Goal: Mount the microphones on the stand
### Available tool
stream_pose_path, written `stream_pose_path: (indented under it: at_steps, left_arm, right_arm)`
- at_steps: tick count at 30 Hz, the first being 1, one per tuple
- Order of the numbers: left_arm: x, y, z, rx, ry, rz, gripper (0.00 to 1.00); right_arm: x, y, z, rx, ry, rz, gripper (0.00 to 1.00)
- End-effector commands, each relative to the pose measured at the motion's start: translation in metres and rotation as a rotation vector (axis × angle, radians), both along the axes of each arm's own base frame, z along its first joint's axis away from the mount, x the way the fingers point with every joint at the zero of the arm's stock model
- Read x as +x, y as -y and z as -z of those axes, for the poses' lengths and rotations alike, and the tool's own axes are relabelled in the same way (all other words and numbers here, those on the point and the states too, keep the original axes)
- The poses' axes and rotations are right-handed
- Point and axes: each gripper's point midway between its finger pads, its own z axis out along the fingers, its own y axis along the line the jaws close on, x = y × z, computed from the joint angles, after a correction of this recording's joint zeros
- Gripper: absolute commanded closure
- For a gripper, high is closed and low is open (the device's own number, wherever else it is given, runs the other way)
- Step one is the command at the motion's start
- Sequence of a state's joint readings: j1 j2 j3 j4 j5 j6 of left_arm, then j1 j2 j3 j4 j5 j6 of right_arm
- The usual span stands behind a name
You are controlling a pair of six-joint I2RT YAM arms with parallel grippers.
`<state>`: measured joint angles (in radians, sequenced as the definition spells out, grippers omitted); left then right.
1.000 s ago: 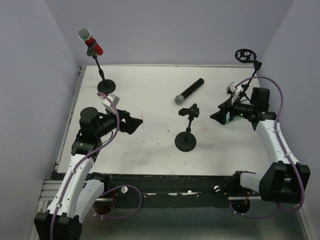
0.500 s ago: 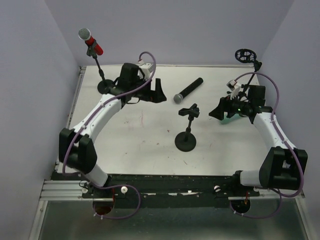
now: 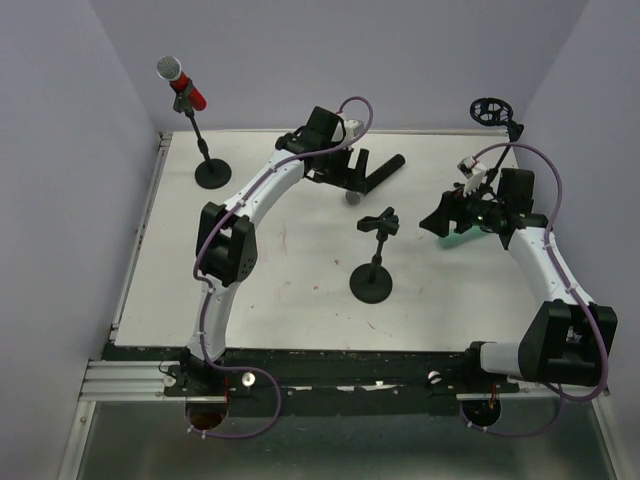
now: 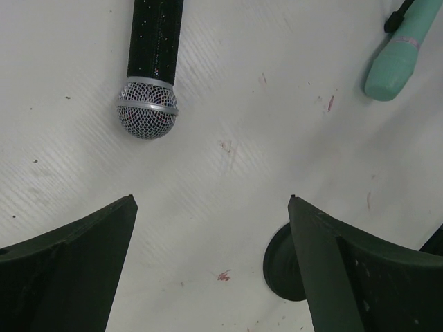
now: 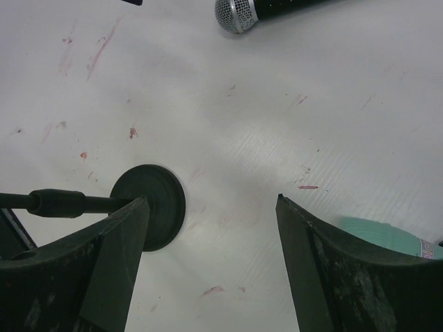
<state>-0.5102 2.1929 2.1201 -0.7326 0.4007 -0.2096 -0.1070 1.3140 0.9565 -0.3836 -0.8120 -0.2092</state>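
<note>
Red microphone sits clipped in the far-left stand. Black microphone lies on the desk. Left gripper and right gripper: jaws released.

left end effector: swung far-centre | now above black microphone | right end effector: seemingly shifted slightly

Between the wide jaws of my left pincer I see bare bench, with free room all round the black microphone ahead. A stand base crowds one jaw, and the mint-green microphone lies well beyond it. Under my right pincer, the base and its rod block one jaw's side. The middle is open.
</note>
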Motion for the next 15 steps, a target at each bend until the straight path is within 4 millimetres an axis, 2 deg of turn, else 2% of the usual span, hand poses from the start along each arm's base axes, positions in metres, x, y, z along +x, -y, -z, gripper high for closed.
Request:
stream_pose_path:
  at_steps: [1,6,10,12,14,15]
  left_arm:
    - [0.006,0.001,0.010,0.017,-0.016,-0.029,0.02]
    - [0.011,-0.001,0.002,0.002,0.057,-0.019,0.02]
    - [0.010,-0.007,-0.014,-0.017,0.100,-0.021,0.02]
    - [0.007,-0.017,-0.023,-0.019,0.123,-0.052,0.02]
    - [-0.004,-0.030,-0.038,-0.044,0.181,-0.085,0.02]
    - [-0.008,-0.037,-0.050,-0.075,0.237,-0.102,0.02]
  right_arm:
    - [0.006,0.005,-0.007,-0.013,0.029,0.022,0.18]
    - [0.004,0.002,-0.005,-0.009,0.030,-0.003,0.18]
    - [0.000,-0.003,-0.002,0.002,0.028,-0.051,0.18]
    - [-0.008,-0.008,0.001,-0.001,0.043,-0.122,0.18]
    - [-0.026,-0.016,0.006,-0.030,0.120,-0.292,0.18]
    - [-0.027,-0.016,0.010,-0.053,0.167,-0.340,0.18]
